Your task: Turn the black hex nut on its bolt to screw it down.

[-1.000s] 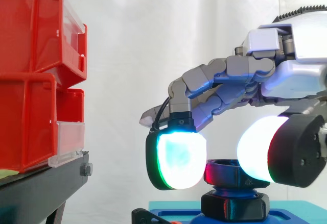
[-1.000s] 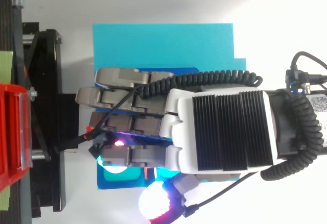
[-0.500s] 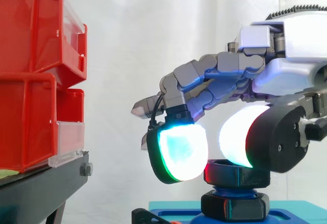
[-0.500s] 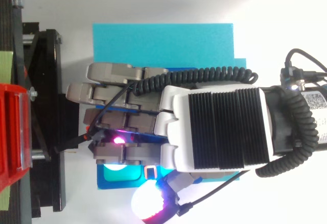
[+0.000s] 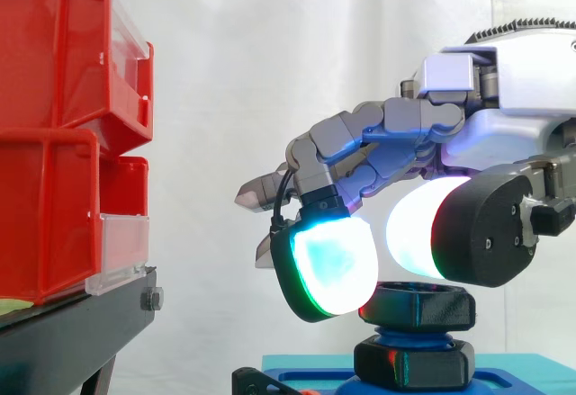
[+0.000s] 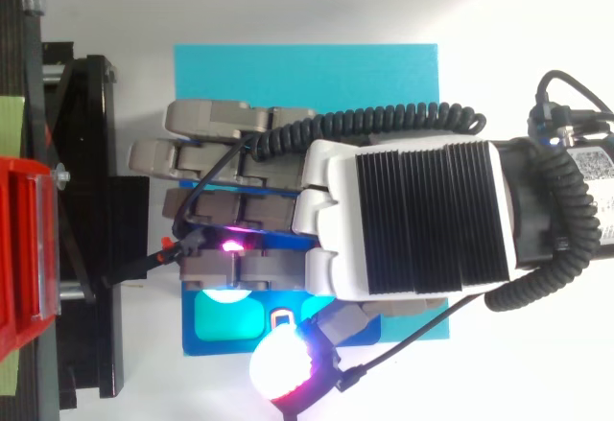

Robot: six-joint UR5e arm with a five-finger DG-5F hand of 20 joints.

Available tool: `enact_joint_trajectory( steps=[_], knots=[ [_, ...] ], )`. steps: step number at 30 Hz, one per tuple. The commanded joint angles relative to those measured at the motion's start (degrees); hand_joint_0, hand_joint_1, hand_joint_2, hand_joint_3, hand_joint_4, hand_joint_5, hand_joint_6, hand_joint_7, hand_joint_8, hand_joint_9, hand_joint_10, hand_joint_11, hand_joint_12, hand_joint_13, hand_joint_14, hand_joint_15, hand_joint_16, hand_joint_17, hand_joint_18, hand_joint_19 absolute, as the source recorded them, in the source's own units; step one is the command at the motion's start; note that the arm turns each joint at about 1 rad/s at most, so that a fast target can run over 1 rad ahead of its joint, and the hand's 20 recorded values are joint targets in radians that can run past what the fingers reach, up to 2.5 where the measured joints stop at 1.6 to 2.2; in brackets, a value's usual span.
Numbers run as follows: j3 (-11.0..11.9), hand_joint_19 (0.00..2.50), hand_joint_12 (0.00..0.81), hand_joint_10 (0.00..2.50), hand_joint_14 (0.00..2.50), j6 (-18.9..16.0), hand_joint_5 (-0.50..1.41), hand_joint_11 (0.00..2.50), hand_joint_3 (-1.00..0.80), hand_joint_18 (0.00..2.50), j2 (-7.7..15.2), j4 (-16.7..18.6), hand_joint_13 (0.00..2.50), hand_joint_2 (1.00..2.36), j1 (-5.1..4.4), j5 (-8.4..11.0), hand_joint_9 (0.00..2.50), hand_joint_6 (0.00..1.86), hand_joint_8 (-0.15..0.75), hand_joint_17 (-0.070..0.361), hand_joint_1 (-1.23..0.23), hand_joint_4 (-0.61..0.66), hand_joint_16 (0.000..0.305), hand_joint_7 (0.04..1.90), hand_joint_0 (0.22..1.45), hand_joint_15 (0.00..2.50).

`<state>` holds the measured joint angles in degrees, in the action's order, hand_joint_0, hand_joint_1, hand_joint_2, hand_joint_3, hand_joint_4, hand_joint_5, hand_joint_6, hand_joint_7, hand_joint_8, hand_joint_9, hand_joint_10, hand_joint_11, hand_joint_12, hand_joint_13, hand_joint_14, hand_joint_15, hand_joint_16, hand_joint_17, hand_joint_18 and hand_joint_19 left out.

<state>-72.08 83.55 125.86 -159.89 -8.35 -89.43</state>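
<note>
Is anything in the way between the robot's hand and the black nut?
No, nothing visible is in the way. The hand sits right above the black hex nut on its blue bolt, with no other thing between them.

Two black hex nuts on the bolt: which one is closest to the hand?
The upper black hex nut, directly under the hand; the lower hex nut sits beneath it, down on the blue base.

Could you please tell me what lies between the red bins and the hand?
In the side view the stretch from bins to hand is bare, curtain behind; from above, the black stand lies below it.
</note>
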Motion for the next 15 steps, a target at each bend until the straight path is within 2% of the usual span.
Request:
enact_joint_trajectory(
  steps=[1, 6, 8, 15],
  knots=[
    [0.00, 0.10, 0.306, 0.00, 0.00, 0.04, -0.02, 0.12, -0.50, 0.10, 0.00, 0.01, 0.26, 1.00, 0.35, -0.40, 0.66, 0.50, 0.221, 0.095, -0.34, 0.13, 0.042, 1.44, 0.48, 0.00],
    [-0.08, 0.10, 0.305, 0.00, 0.00, 0.04, -0.02, 0.11, -0.50, 0.11, 0.00, 0.01, 0.27, 1.00, 0.79, -1.01, 0.67, 0.50, 0.222, 0.093, -0.35, 0.13, 0.042, 1.44, 0.48, 0.00],
    [0.00, 0.11, 0.305, 0.00, 0.00, 0.21, -0.02, 0.11, -0.50, 0.11, 0.00, 0.28, 0.27, 1.00, 1.58, -1.63, 0.67, 0.50, 0.221, 0.093, -0.35, 0.12, 0.041, 1.44, 0.48, 0.00],
    [0.00, 0.11, 0.309, 0.00, 0.00, 0.83, -0.02, 0.11, -0.50, 0.11, 0.00, 0.63, 0.27, 1.00, 3.17, -3.74, 0.67, 0.50, 0.222, 0.093, -0.34, 0.13, 0.042, 1.43, 0.48, 0.00]
  ],
)
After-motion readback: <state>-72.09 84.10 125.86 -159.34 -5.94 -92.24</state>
